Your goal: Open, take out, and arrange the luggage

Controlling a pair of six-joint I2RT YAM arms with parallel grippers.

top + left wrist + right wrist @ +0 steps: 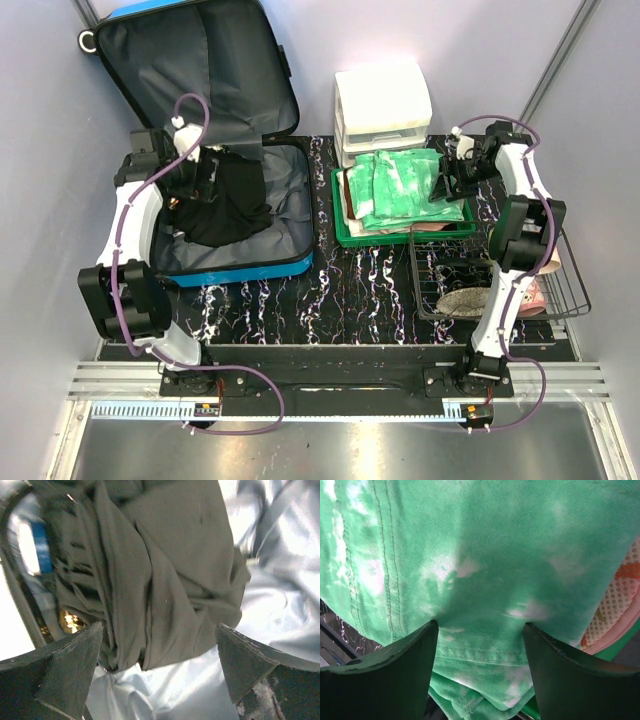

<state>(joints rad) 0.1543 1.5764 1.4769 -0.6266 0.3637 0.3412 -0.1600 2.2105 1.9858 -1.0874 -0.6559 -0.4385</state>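
Observation:
The blue suitcase (235, 268) lies open at the left, its lid (200, 70) propped up against the back wall, grey lining showing. A dark garment (228, 200) lies bunched inside it; it also shows in the left wrist view (165, 580) on the pale lining (280, 580). My left gripper (192, 168) hangs open just over the garment's near edge, in its wrist view (159, 647) holding nothing. My right gripper (447, 180) is open over a green tie-dye garment (400, 188) in the green tray (345, 232); the wrist view (481, 645) shows the jaws apart astride that cloth (485, 555).
A white three-drawer organiser (382, 108) stands behind the tray. A black wire basket (500, 270) with a few items sits at the right, close to the right arm. A pink and orange mesh item (620, 600) lies under the green cloth. The black marbled tabletop (350, 300) spans the front.

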